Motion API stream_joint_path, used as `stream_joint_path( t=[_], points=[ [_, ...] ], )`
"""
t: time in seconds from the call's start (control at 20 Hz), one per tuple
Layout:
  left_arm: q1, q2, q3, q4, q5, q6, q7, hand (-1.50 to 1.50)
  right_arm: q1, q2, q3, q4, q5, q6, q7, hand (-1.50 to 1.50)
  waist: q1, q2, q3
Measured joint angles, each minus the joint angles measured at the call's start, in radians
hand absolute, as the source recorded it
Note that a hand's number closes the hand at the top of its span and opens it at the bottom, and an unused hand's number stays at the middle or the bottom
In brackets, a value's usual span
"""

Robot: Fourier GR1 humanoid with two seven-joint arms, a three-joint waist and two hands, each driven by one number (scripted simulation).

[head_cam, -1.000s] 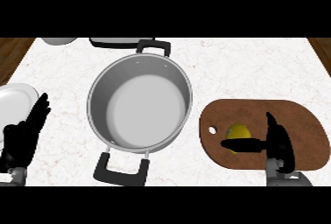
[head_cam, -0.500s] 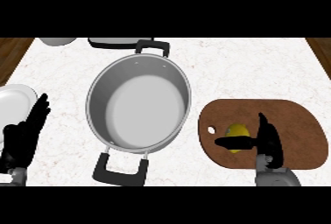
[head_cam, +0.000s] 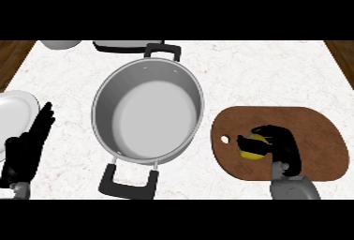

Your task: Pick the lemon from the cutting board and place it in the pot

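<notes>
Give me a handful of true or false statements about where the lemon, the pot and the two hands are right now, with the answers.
1. The yellow lemon already lies inside the grey metal pot. False: it is on the brown wooden cutting board.
2. The right hand has its fingers curled round the lemon. True.
3. The left hand holds the pot's black handle. False: it rests open near the view's left edge, apart from the pot.
4. The pot holds nothing. True.
5. The cutting board lies to the left of the pot. False: it lies to its right.
</notes>
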Motion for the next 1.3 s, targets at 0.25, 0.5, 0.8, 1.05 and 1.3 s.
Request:
stream_joint_path(
  t=[0.25, 0.5, 0.8, 1.05, 1.3],
  points=[
    [-0.012, -0.013, 0.014, 0.005, -0.009, -0.018, 0.014, 0.0, -0.015, 0.014, -0.009, 0.021, 0.026, 0.011, -0.014, 1.5, 0.0, 0.001, 0.0],
    [-0.032, -0.021, -0.001, -0.005, -0.02, -0.026, 0.024, 0.0, -0.044, 0.034, 0.237, 0.017, 0.081, 0.081, -0.079, 1.5, 0.045, 0.005, 0.002],
    [-0.082, -0.029, -0.049, -0.003, -0.031, -0.062, 0.028, 0.0, -0.242, 0.046, 0.632, 0.061, 0.141, 0.246, -0.161, 1.5, 0.148, 0.011, 0.0],
    [-0.1, -0.03, -0.046, 0.026, -0.038, -0.059, 0.038, 0.0, -0.441, 0.045, 0.861, 0.038, 0.196, 0.269, -0.108, 1.5, 0.125, 0.003, 0.002],
    [-0.087, -0.029, -0.032, 0.038, -0.035, -0.055, 0.036, 0.0, -0.624, 0.04, 0.941, -0.031, 0.287, 0.25, -0.042, 1.5, 0.095, -0.009, 0.003]
  ],
)
